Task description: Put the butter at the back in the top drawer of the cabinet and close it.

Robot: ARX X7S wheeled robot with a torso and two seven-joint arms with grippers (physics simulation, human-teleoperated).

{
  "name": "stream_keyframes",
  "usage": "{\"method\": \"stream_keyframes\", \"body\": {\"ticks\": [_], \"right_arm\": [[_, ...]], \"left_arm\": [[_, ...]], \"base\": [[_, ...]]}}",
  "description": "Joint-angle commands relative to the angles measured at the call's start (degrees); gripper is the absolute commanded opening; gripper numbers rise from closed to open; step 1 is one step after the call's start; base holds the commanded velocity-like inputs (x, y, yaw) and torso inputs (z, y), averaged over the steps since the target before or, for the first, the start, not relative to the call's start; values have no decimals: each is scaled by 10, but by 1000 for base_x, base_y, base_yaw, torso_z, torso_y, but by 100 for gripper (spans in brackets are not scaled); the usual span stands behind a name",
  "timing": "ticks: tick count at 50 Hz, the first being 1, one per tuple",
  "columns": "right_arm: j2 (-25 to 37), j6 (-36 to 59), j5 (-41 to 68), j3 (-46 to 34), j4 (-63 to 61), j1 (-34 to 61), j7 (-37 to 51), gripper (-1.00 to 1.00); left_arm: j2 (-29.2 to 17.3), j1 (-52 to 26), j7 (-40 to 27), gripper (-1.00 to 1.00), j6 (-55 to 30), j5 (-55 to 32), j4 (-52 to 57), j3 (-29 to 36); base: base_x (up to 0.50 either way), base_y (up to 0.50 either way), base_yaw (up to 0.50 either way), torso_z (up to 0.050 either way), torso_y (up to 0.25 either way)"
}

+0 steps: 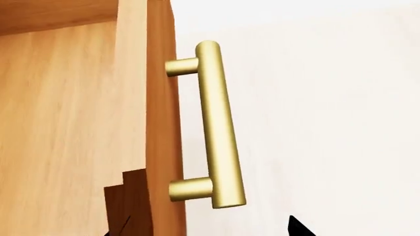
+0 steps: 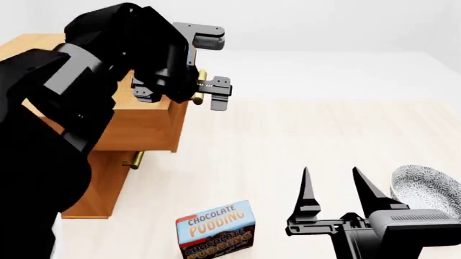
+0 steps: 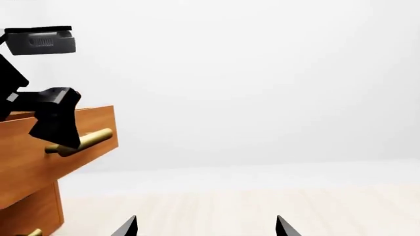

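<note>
The cabinet [image 2: 101,183] stands at the left. Its top drawer [image 2: 137,127] is pulled out, and its brass handle [image 2: 198,89] shows large in the left wrist view [image 1: 220,128]. My left gripper [image 2: 219,65] is open at the drawer front, with the handle just ahead of its fingertips [image 1: 298,228] and not gripped. My right gripper [image 2: 335,186] is open and empty, low over the floor at the front right; its tips show in the right wrist view [image 3: 206,228]. The butter is out of view.
A brown-and-blue Chocolate Pudding box [image 2: 216,229] stands at the front, left of my right gripper. A patterned grey bowl [image 2: 428,189] is at the right edge. A lower drawer handle [image 2: 133,160] shows under the open drawer. The drawer and left gripper also show in the right wrist view [image 3: 39,152].
</note>
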Motion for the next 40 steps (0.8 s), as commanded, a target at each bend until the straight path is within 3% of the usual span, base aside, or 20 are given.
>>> {"method": "stream_keyframes", "body": {"ticks": [1, 40], "right_arm": [[4, -6, 4, 2, -6, -9, 0, 100], [8, -37, 7, 2, 10, -24, -7, 100]], "left_arm": [[4, -18, -20, 100, 38, -182, 37, 115], [4, -12, -95, 100, 89, -266, 175, 101]], "base": [[0, 0, 0, 0, 0], [0, 0, 0, 0, 0]]}}
